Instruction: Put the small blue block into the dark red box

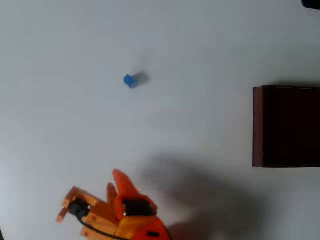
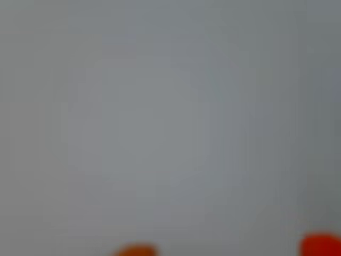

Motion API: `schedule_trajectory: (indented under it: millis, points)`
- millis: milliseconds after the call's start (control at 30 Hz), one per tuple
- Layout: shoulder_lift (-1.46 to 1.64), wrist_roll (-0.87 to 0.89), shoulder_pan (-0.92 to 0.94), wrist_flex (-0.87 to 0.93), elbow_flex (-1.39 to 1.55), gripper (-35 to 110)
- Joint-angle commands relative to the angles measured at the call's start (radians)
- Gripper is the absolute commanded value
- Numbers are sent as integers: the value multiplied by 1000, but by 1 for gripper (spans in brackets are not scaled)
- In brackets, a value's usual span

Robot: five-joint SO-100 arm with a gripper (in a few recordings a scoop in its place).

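The small blue block (image 1: 129, 80) lies alone on the white table, left of centre and toward the top of the overhead view. The dark red box (image 1: 257, 125) stands at the right edge, thin maroon walls around a nearly black inside, partly cut off by the frame. My orange gripper (image 1: 115, 182) is at the bottom left, well below the block and far left of the box. It is open with nothing between its fingers. In the blurred wrist view two orange fingertips (image 2: 319, 245) poke in at the bottom edge, far apart, over bare table.
The white table (image 1: 200, 60) spreads wide between block, box and arm. The arm's shadow (image 1: 200, 195) falls to the gripper's right. A dark object (image 1: 312, 3) clips the top right corner.
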Motion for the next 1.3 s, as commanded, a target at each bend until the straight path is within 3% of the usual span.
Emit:
schedule_trajectory:
  millis: [0,300,633,1267]
  points:
    - [-86,84,58,-2,-132,16]
    - [-746,255,190,107,-614,20]
    - [-1117,304,267,198,-962,23]
    - [-1655,242,241,127,-1350,24]
